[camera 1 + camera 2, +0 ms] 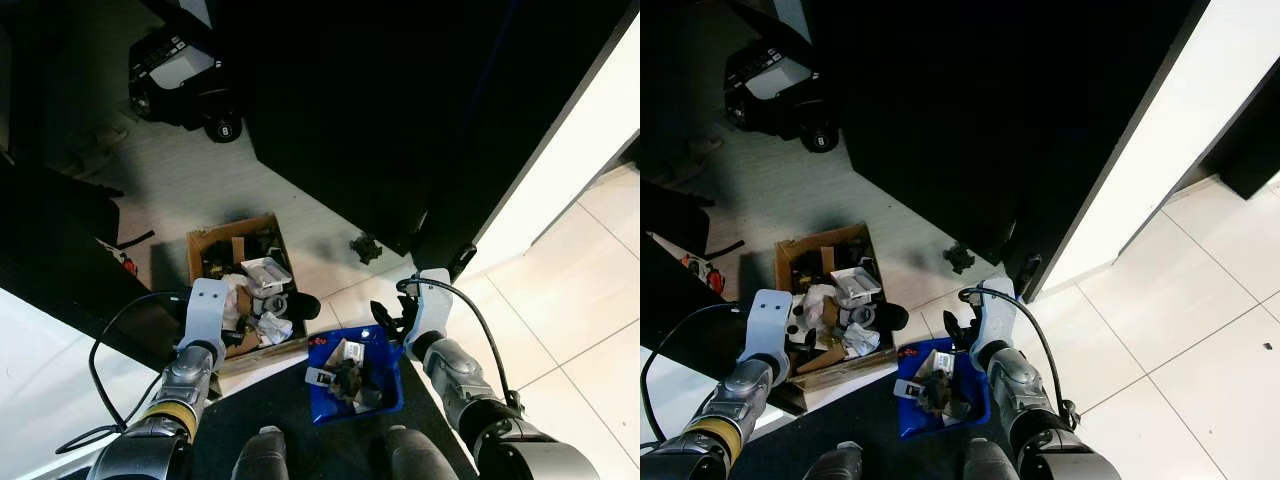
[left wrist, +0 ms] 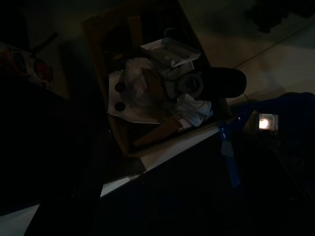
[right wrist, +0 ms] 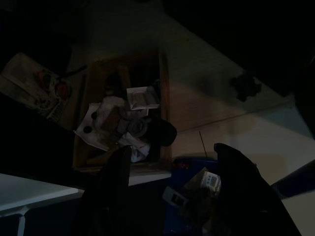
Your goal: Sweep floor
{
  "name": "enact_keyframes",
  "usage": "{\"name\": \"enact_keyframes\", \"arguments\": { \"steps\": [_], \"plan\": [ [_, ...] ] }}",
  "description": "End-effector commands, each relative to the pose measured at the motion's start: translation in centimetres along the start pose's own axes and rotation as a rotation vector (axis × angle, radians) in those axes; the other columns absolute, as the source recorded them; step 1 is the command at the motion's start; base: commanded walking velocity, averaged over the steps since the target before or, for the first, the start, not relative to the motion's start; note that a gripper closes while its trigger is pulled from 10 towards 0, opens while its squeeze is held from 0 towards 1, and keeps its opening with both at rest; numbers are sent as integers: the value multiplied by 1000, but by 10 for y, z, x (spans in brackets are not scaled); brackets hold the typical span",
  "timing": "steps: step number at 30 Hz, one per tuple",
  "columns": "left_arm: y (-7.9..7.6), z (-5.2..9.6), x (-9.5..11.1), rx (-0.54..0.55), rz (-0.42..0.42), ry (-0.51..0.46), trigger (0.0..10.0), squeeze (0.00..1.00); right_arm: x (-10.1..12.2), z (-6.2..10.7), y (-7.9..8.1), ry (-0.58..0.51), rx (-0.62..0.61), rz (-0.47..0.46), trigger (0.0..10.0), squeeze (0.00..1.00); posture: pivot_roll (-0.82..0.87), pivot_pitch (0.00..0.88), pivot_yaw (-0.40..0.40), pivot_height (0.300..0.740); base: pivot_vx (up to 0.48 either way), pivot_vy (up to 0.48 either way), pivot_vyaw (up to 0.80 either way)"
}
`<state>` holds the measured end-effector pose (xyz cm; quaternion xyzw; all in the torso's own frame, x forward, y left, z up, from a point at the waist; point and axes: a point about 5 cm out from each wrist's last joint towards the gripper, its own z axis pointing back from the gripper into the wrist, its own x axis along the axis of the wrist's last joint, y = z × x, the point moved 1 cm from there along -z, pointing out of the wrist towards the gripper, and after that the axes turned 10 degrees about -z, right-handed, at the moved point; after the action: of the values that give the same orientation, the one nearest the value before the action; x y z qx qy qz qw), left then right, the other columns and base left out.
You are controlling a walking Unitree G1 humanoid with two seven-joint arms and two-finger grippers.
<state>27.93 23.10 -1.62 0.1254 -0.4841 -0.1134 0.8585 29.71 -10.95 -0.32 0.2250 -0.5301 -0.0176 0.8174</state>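
A blue dustpan (image 1: 385, 385) holding scraps of litter lies on a dark mat just ahead of my feet. My right gripper (image 1: 386, 320) hovers at its far right corner, open, and its two dark fingers (image 3: 115, 189) straddle the pan (image 3: 179, 164) in the right wrist view. A cardboard box (image 1: 200, 245) full of rubbish stands left of the pan. My left arm (image 1: 205, 310) reaches to the box's near left corner. One dark scrap (image 1: 365, 247) lies on the tiles beyond the pan. A blue strip (image 2: 229, 157) shows by the box (image 2: 106, 98) in the left wrist view.
A big dark cabinet (image 1: 400, 110) fills the far side. A black ride-on toy (image 1: 185, 80) sits at the far left. A red item (image 1: 128, 263) lies left of the box. Pale tiles (image 1: 560, 290) stretch to the right beside a white wall (image 1: 570, 140).
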Motion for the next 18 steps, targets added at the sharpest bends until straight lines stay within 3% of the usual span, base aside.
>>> {"name": "enact_keyframes", "arguments": {
  "steps": [1,18],
  "plan": [
    [-5,2,-7,-14,7,30,10000,0,-5,2,-3,21,-20,-18,10000,0,-89,110,8,740,0,0,0],
    [-5,2,-8,-14,7,31,10000,0,-6,2,-3,25,-17,-17,10000,0,-89,107,5,740,0,0,0]
  ]
}}
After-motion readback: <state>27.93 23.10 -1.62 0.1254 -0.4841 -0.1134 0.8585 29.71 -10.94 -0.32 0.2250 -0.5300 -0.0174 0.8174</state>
